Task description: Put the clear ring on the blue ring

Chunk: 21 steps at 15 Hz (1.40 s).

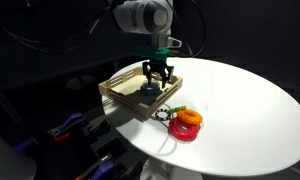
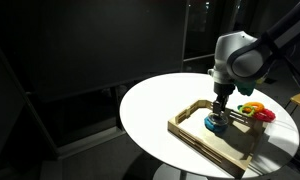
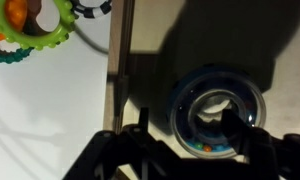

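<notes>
the gripper hangs over a shallow, straight-walled wooden tray near the edge of a smooth white round table, its dark fingers spread wide and gripping nothing. in the wrist view the clear ring, glassy with pale glints, appears to lie stacked on the blue ring on the tray floor, just inside the tray's pale plank wall; one finger overlaps the stack's rim, and i cannot tell whether it touches. in both exterior views the matte teal doughnut shows under the fingers, with the transparent one on top of it. outside the tray, an exterior view shows a glossy orange ring resting on a red ring, while the wrist view shows a knobbly green ring.
</notes>
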Tool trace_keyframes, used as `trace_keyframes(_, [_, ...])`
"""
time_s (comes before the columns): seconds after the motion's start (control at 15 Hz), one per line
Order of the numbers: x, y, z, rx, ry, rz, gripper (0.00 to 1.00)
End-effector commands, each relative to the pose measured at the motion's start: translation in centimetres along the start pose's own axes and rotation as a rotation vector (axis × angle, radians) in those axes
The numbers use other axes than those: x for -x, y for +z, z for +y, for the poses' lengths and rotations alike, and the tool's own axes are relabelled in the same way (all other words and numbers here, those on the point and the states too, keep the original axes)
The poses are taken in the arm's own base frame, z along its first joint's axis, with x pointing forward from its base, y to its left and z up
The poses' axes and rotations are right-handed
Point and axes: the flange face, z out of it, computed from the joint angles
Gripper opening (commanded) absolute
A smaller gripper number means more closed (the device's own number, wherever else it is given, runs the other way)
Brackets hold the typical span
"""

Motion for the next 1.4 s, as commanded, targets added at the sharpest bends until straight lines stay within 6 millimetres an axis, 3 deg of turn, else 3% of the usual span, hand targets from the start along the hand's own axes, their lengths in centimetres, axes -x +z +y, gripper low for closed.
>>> trace_keyframes(0.0, [0.4,-1.6,0.5,-0.013,-0.035,0.005,1.00])
trace_keyframes(0.27, [0.6,-3.9,1.2,-0.013,-0.046,0.003,1.00])
trace_keyframes(0.6, [1.4,-8.0,1.8,-0.022,-0.030,-0.027,1.00])
trace_keyframes(1.33, [5.4,-17.9,2.5,-0.034,0.040,-0.057,1.00])
